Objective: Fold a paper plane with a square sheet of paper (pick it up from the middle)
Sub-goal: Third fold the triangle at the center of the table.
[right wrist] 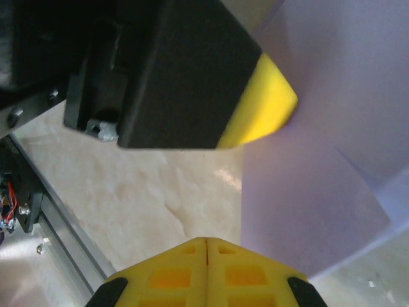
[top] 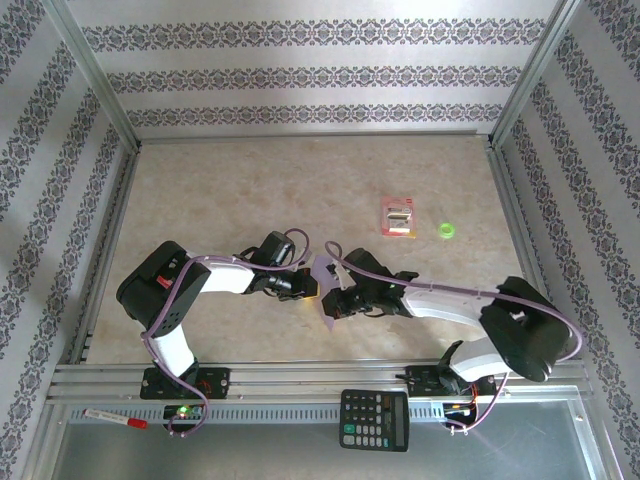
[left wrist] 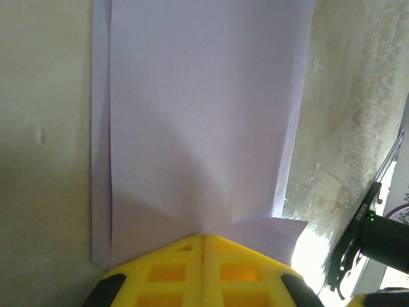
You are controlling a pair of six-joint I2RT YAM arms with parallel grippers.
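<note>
The left pincer [left wrist: 203, 238] is pressed together and pinches the lavender paper [left wrist: 204, 115] at its near edge, with shallow creases fanning out from the yellow tips. From there the paper runs away as a long folded strip, a narrower layer showing along its left side and a small corner sticking out to the right of the tips. The right pincer [right wrist: 206, 242] is also pressed together, its seam showing no gap. The paper lies just past its tips to the right, and I cannot tell whether any of it is caught there. One black-and-yellow finger [right wrist: 262, 105] of the left pincer hangs close in front of the right wrist camera, against the paper's upper part. Seen from above, the two pincers meet nose to nose near the middle of the beige marbled surface [top: 250, 190], with the paper between them and lying on it. A red-and-white packet [top: 400, 215] and a small green ring [top: 447, 231] lie well apart from the paper, farther back on the right. A calculator [top: 374, 420] and a red-capped pen [top: 115, 418] rest on the metal rail at the near edge. The left arm bends out to the left at the elbow and reaches in rightward; the right arm mirrors it, elbow out to the right, forearm stretched leftward and low.
</note>
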